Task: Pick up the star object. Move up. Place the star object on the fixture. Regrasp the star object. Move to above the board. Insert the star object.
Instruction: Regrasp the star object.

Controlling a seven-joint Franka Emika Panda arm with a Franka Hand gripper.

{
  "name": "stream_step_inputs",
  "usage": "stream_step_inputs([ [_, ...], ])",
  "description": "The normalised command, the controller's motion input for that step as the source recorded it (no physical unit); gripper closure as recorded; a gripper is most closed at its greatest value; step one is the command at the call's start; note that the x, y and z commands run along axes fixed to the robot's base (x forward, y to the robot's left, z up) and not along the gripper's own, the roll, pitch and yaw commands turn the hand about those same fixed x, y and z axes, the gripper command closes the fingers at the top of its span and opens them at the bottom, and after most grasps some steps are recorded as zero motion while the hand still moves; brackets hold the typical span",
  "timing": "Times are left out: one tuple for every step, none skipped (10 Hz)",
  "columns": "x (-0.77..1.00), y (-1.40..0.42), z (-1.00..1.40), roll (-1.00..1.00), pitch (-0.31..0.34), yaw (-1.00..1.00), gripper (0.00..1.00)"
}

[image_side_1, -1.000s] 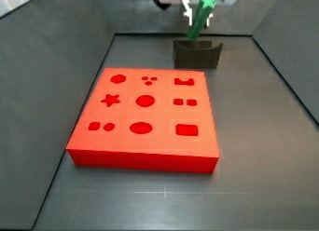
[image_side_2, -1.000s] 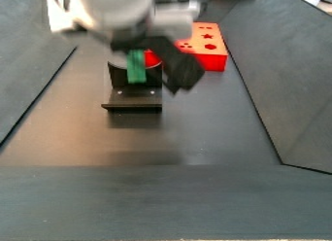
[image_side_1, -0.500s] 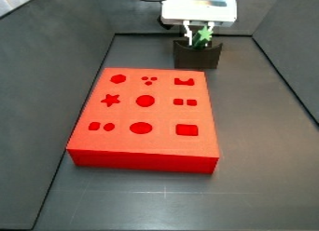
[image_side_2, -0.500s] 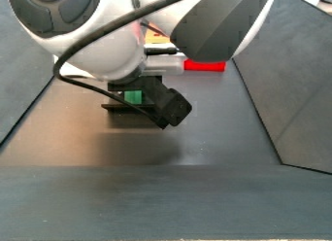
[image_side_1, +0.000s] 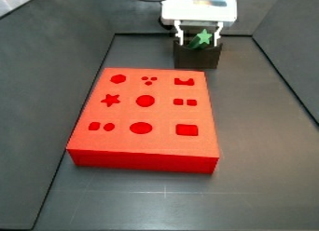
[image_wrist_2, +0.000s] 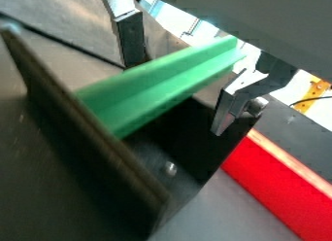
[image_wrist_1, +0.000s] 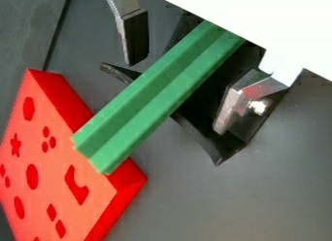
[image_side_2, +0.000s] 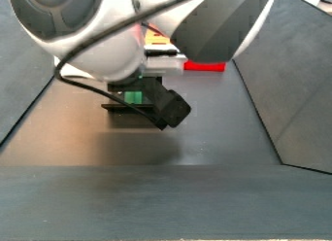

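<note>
1. Star object (image_wrist_1: 166,89), a long green peg, lies in the notch of the fixture (image_wrist_1: 215,128) in a wrist view; its ridged length runs from between the fingers out past the fixture's front edge; its blunt end hangs over the corner of the board (image_wrist_1: 52,172).
2. Seen in another wrist view, the star object (image_wrist_2: 162,85) rests on the dark fixture (image_wrist_2: 97,148), with the grey wall of the fixture in the foreground and a strip of the red board (image_wrist_2: 285,187) beyond it.
3. Gripper (image_wrist_1: 195,55) stands low over the fixture, one silver finger (image_wrist_1: 247,99) on each side of the peg; in both wrist views the plates stand clear of the peg's flanks, and the pads do not press on it.
4. From a side view, the gripper (image_side_1: 201,32) is at the far end of the floor, right on top of the fixture (image_side_1: 196,55); the star object (image_side_1: 202,35) shows only as its green star-shaped end between the fingers; the board (image_side_1: 144,118) lies nearer the camera, just beside the fixture, its shaped holes all unfilled.
5. Elsewhere, in a side view, the arm's white and black body fills most of the picture; the gripper (image_side_2: 136,94) is down at the fixture (image_side_2: 127,109), with a small patch of the green star object (image_side_2: 131,95) showing; only an edge of the board (image_side_2: 201,64) shows behind.
</note>
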Motion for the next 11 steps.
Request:
stream_step_inputs([
  [-0.01,0.01,1.0,-0.01,0.057,0.02,0.0],
  [-0.02,0.01,1.0,0.0,0.059,0.01,0.0],
  [-0.03,0.0,1.0,0.03,0.061,0.0,0.0],
  [-0.04,0.0,1.0,0.04,0.069,-0.01,0.0],
  [-0.04,0.0,0.89,0.05,0.074,-0.02,0.0],
  [-0.03,0.0,0.71,0.05,0.073,-0.02,0.0],
  [-0.03,0.0,0.47,0.05,0.07,-0.03,0.0],
  [-0.03,0.01,0.28,0.04,0.066,-0.04,0.0],
  [0.01,-1.0,0.95,1.0,0.045,0.02,0.0],
  [0.01,-1.0,0.93,1.0,0.043,0.02,0.0],
  [-0.01,-1.0,0.93,1.0,0.038,0.02,0.0],
])
